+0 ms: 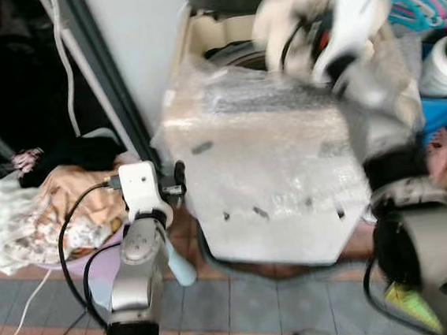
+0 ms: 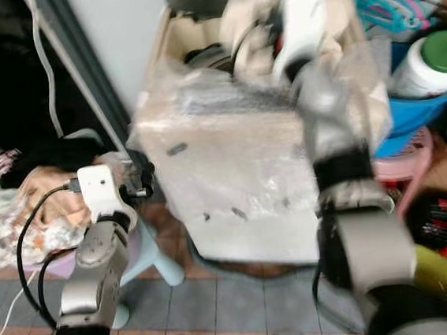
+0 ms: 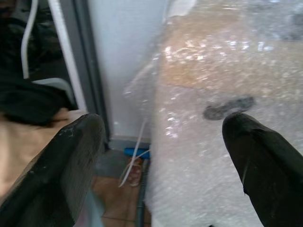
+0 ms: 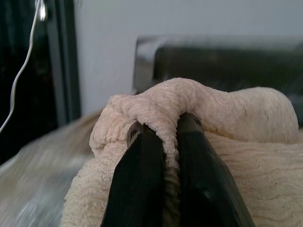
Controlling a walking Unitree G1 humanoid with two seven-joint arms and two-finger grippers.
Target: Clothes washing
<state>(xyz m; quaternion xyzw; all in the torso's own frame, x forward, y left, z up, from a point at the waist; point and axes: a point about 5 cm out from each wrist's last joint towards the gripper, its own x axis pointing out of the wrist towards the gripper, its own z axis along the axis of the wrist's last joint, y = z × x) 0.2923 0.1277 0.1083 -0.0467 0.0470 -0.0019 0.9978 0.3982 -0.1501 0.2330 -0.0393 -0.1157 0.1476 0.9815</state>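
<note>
Upper right, blurred, the right gripper (image 4: 163, 142) is clenching a cream towel (image 4: 227, 123) above the plastic-wrapped washing machine (image 1: 263, 164); left gripper (image 3: 161, 156) is hanging spread apart.

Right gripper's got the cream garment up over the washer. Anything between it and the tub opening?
Nothing visible does. The right gripper is shut on the cream garment, raised above the bubble-wrapped washing machine, whose top looks open behind it. Blur hides the opening's detail.

No legible text, label or number — anywhere.
</note>
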